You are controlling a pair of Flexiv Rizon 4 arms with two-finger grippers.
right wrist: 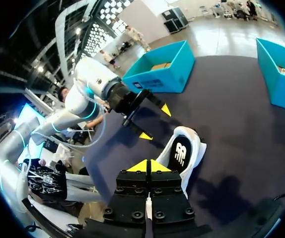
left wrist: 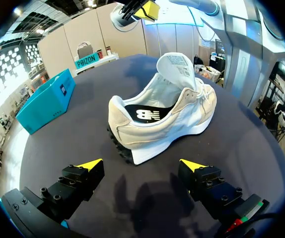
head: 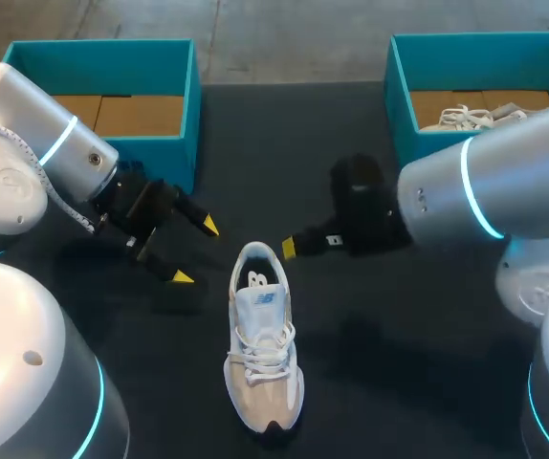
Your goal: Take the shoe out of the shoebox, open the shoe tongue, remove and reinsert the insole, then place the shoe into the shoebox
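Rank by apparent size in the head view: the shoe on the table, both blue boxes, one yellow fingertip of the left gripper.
1. left box and right box: alike; right arm partly hides the right one.
2. shoe.
3. left gripper fingertip.

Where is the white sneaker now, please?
Head view: the white sneaker stands on the table near its middle, heel between the left gripper and right gripper.

Shoe (head: 263, 344) sat on the table (head: 399, 382) mid-front, heel pointing away from the robot, toe toward it. Left gripper (head: 196, 251) was to the left of the heel and right gripper (head: 289, 249) close beside it on the right. Left shoebox (head: 102, 48) stood at the far left, right shoebox (head: 485, 62) at the far right, both behind the grippers. Second shoe (head: 471, 117) lay inside the right shoebox.
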